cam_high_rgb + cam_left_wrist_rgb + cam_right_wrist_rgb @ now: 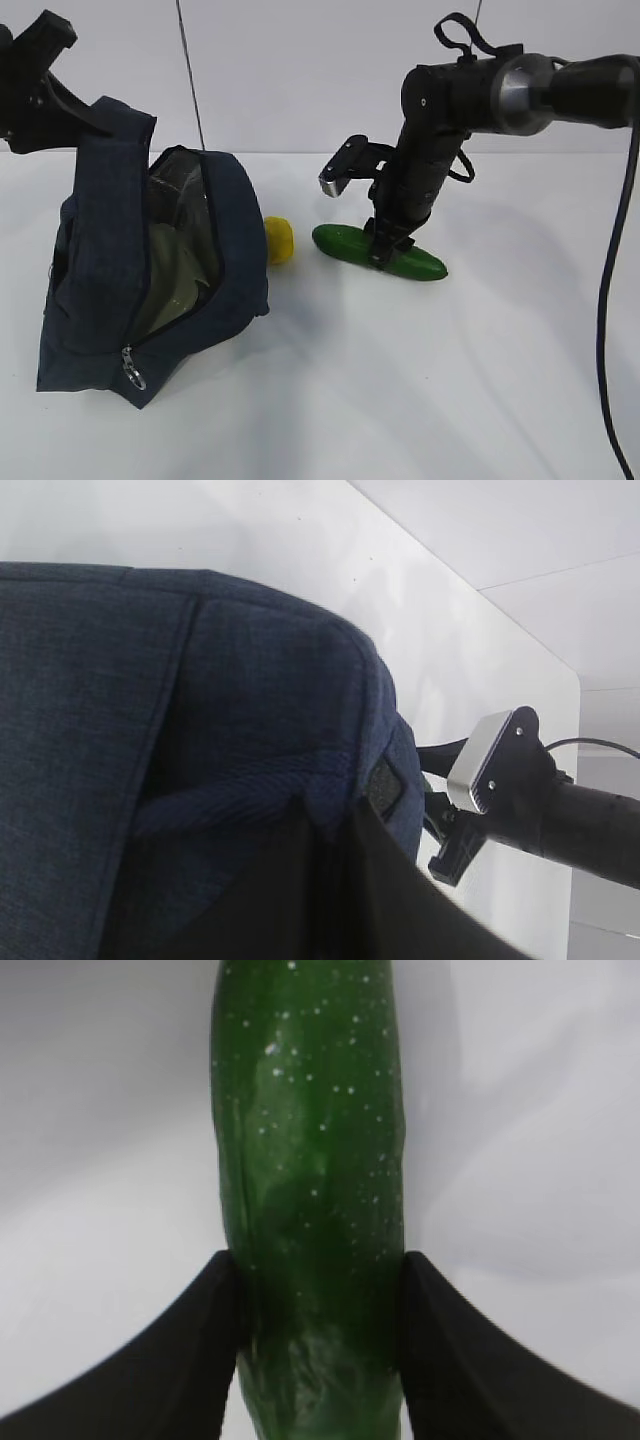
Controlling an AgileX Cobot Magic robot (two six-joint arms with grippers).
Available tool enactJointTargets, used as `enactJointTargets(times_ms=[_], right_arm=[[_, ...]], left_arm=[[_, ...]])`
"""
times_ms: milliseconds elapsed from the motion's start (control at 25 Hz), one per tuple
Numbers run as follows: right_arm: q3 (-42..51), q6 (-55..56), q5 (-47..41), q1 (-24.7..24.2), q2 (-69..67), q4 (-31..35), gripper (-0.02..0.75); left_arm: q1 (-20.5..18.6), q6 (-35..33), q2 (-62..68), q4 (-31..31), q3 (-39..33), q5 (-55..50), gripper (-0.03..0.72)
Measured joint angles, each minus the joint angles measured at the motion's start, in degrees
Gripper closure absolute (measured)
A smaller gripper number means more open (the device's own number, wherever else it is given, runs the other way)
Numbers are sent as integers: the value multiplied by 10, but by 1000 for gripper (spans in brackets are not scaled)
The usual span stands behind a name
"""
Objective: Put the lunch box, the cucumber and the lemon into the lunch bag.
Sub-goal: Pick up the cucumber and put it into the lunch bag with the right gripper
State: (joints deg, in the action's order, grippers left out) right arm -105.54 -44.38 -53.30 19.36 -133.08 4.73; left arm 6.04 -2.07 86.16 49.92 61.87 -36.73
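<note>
The navy lunch bag (100, 260) stands at the left with its zipped side gaping open. My left gripper (88, 117) is shut on its upper edge and holds it up; the left wrist view shows the bag's fabric (200, 680) pinched between the dark jaws. A pale green and clear shape inside the opening looks like the lunch box (175, 265). The yellow lemon (279, 240) lies just behind the bag's right side. The dark green cucumber (340, 243) lies on the table, and my right gripper (385, 250) comes down over its middle. Both fingers press the sides of the cucumber (310, 1110).
White table with a white wall behind. The bag's zipper pull ring (132, 372) hangs at its lower front. A black cable (608, 300) drops along the right edge. The right arm (560, 810) shows beyond the bag in the left wrist view.
</note>
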Motion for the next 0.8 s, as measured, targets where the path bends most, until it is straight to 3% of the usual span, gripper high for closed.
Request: enactJointTargets(times_ms=[560,800], right_arm=[[-121,60,-159,0,47,20,370],[-132,118,-170,0,117,53,370]], left_arm=[[0,-4,0,0,0,0,664],[0,-7,0,-1,0,0,664]])
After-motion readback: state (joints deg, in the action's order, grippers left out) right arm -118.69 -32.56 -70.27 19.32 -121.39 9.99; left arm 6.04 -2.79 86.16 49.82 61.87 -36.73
